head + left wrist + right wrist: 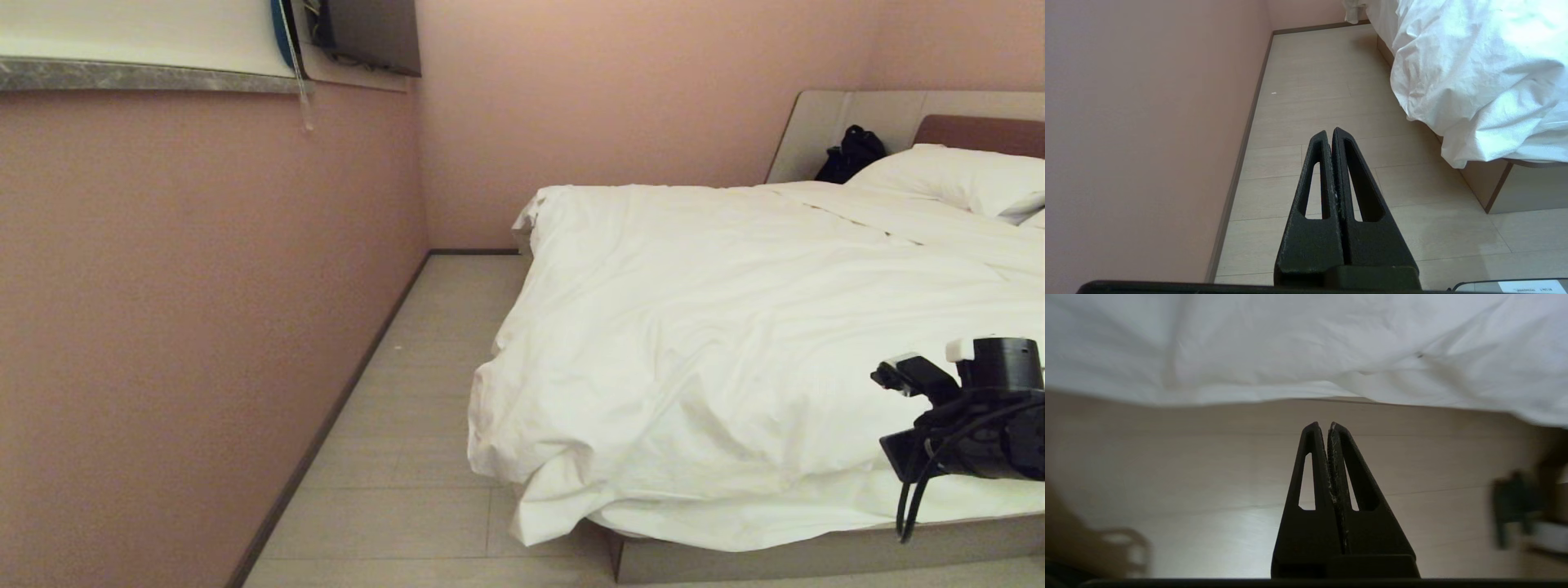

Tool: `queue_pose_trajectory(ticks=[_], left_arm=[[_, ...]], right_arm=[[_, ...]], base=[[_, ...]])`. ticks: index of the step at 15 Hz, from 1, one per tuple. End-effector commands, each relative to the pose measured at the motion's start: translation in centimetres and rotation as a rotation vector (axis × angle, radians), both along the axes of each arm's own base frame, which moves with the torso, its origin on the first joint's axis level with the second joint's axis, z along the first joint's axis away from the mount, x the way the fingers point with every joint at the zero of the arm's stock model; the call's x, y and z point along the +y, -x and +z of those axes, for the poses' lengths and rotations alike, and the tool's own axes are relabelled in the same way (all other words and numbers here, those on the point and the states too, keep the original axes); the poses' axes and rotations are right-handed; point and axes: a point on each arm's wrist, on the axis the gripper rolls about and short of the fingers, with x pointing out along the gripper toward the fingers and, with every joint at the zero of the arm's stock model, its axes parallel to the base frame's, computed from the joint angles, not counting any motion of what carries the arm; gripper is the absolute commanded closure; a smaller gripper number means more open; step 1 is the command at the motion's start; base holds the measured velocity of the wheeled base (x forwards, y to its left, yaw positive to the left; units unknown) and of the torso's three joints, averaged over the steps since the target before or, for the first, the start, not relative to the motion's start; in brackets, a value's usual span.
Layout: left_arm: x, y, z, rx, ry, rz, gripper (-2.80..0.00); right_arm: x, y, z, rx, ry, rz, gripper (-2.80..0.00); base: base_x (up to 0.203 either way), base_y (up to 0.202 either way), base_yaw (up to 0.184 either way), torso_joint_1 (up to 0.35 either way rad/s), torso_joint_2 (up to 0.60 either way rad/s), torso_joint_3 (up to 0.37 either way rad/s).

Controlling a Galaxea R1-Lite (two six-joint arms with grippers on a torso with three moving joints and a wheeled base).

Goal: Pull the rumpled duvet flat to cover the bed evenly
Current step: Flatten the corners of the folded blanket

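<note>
While pinched empty, the right end effector (1323,426) faces the duvet (1290,343).

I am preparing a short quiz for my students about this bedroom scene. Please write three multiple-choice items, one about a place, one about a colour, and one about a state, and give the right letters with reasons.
1. Where does the black bag lie?
A. by the headboard
B. on the floor
C. on the windowsill

2. What colour is the duvet?
A. grey
B. white
C. brown

3. How is the left gripper?
A. open
B. shut, empty
C. shut on the duvet

Answers: 1 A, it lies against the pale panel beside the pillow. 2 B, white all over. 3 B, the fingers meet above bare floor.
</note>
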Motion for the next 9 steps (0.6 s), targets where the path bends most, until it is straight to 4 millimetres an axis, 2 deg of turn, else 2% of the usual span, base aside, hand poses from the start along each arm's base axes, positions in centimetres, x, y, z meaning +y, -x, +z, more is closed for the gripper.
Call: queue_pose_trajectory(ticks=[1, 5, 6, 9], left_arm=[[0.0, 0.0, 0.0, 0.0, 0.0, 0.0, 0.0], [0.0, 0.0, 0.0, 0.001, 0.0, 0.0, 0.0], [0.0, 0.0, 0.0, 0.001, 0.0, -0.001, 0.0], [0.0, 0.0, 0.0, 0.001, 0.0, 0.0, 0.0]], right_arm=[[0.1, 0.2, 0.7, 0.146, 0.406, 0.332, 0.0], [0.6, 1.7, 3.7, 0.178, 0.722, 0.548, 0.0], [1.1, 1.9, 3.9, 0.181, 0.753, 0.587, 0.0], [2.9, 2.7, 2.5, 0.196, 0.815, 0.688, 0.0]], base=[[0.0, 0.0, 0.0, 0.0, 0.0, 0.0], [0.0, 0.0, 0.0, 0.0, 0.0, 0.0], [0.0, 0.0, 0.0, 0.0, 0.0, 0.0], [0.0, 0.0, 0.0, 0.0, 0.0, 0.0]])
